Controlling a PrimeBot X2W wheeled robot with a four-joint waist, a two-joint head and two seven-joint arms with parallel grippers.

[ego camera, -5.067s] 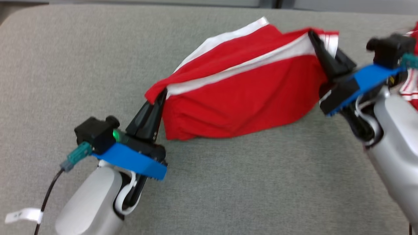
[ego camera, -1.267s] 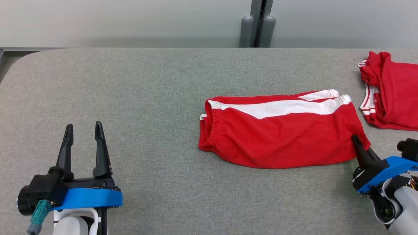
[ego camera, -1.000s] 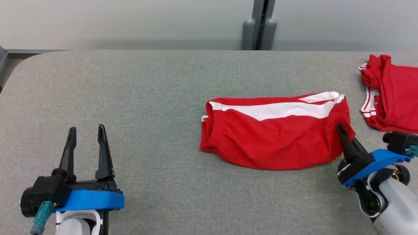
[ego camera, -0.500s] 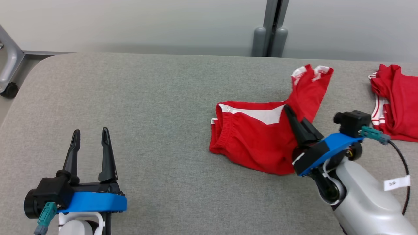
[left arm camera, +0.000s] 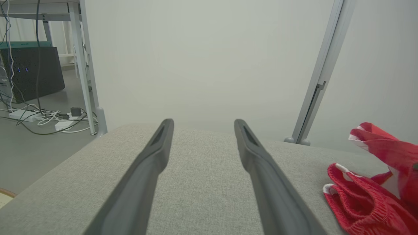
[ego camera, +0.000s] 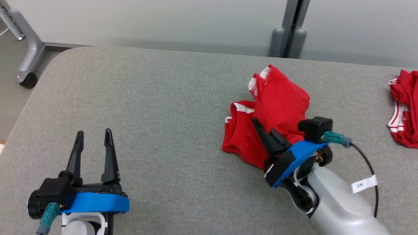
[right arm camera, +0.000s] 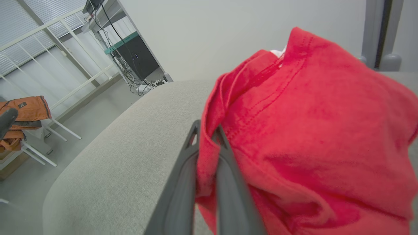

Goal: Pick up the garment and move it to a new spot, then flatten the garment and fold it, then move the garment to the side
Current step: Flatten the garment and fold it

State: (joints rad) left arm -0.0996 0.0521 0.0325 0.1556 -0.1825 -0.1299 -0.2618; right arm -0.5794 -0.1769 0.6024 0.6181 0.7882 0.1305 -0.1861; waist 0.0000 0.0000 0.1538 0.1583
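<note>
Right tool (ego camera: 257,123), clamped on the garment (ego camera: 281,98), has dragged its end leftward; left tool (ego camera: 93,132) gapes; red clothing (ego camera: 404,114) lies apart.

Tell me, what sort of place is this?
Probably a robotics lab or test room: a grey padded table bearing red shorts, a dark equipment box with loose floor cables, and a wheeled metal frame.

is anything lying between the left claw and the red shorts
Nothing visible does. Only bare grey table lies between the open left claw and the red shorts. The right claw comes in from their other side and is shut on a fold of their cloth.
</note>
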